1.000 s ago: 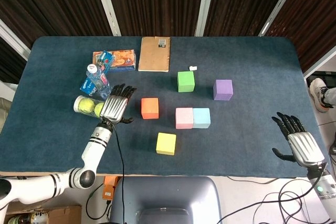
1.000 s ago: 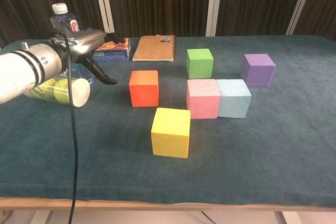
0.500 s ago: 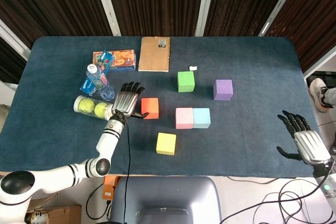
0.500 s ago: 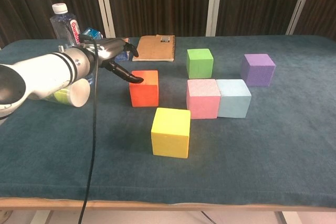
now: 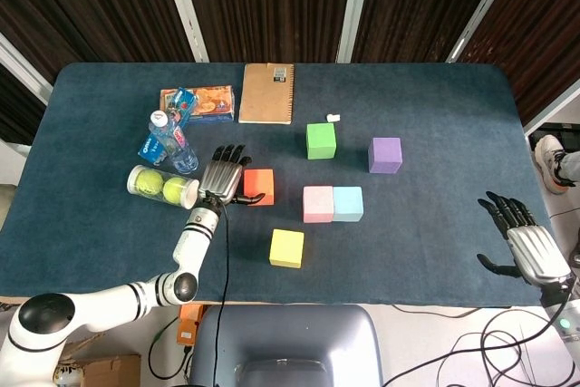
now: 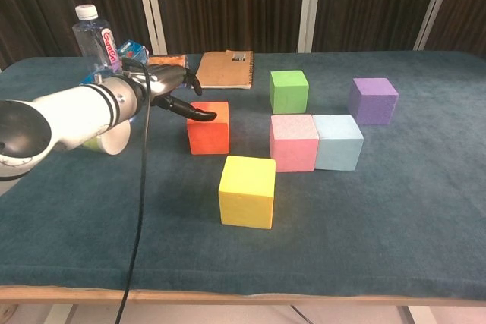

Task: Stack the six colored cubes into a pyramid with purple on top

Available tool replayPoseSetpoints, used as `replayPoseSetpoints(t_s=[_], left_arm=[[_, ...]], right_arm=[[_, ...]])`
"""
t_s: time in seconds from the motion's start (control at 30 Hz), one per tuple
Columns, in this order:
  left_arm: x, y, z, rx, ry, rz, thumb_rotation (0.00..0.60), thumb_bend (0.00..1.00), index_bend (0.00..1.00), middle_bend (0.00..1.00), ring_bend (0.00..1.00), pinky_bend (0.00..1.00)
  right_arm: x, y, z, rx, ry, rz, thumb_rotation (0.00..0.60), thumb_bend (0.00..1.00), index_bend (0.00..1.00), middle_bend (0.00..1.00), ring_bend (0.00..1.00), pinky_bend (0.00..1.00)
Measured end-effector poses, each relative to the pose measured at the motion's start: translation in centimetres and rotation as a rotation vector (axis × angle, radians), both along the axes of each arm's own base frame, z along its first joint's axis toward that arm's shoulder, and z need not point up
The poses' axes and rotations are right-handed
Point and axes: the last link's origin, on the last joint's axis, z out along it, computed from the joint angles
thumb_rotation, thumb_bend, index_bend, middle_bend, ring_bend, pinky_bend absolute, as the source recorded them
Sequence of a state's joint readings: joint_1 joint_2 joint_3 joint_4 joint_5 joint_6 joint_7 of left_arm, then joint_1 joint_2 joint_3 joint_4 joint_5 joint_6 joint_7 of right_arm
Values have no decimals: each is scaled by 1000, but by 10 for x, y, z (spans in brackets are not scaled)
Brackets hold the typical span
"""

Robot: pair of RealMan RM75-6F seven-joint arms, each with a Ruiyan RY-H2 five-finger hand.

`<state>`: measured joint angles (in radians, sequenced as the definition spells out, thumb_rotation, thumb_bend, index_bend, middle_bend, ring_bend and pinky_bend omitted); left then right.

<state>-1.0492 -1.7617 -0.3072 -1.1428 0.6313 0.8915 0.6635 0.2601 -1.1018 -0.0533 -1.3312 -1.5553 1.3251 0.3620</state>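
A dark blue table (image 5: 435,115) holds six coloured cubes, none stacked. The left hand (image 5: 223,178) hovers at the left side of the orange cube (image 5: 261,184). Its fingers (image 5: 228,153) are spread and point away from the robot, lying just to the left of the cube, while the thumb (image 6: 199,114) reaches across the cube's near top edge. From these views I cannot tell whether the thumb touches the cube. The hand holds nothing.

The pink cube (image 5: 318,203) and the light blue cube (image 5: 348,203) sit side by side, touching, to the right of the orange one. The yellow cube (image 5: 286,247) lies nearer the front edge, apart from the others. The green cube (image 5: 321,140) and the purple cube (image 5: 385,155) stand further back, apart from each other.

The right hand (image 5: 526,242) rests far off near the table's right front corner, fingers apart, gripping nothing.

On the far left are a water bottle (image 6: 95,34), a clear tube of tennis balls (image 5: 161,186), a snack packet (image 5: 199,101) and a brown notebook (image 5: 267,92).
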Motion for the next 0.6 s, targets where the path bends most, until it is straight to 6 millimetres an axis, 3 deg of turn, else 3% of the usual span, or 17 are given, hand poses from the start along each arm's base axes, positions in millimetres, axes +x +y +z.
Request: replayPoseSetpoints(t_s=[0.6], left_arm=[[-10,0,-12,6,106,-37,319,150,258,45,0,89]], right_arm=[[0,0,-1,19,-4,-4,600,191,0,0,0,0]])
